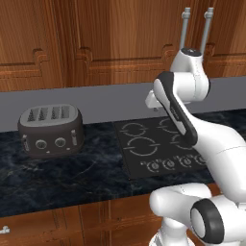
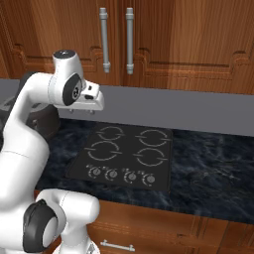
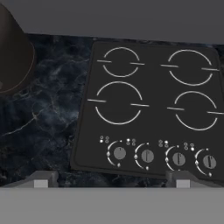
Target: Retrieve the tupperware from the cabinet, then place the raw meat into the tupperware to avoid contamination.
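even soft light, faint shadows (rendered), slightly blurry

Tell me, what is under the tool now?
Under the open tool lie the black stove with four burner rings and four knobs, and the dark stone counter. The cabinet doors are closed, hiding what is inside.

Reddish-brown cabinet (image 2: 163,39) doors shut above the counter, grey bar handles upright.

A dark marbled worktop (image 1: 72,178) is running across the room, carrying a black four-ring hob (image 3: 148,105) with a row of knobs along its front edge. A grey wall strip (image 2: 188,109) is sitting behind it. A dark grey toaster (image 1: 50,130) is standing left of the hob. Low wooden drawers (image 2: 149,228) are showing below.
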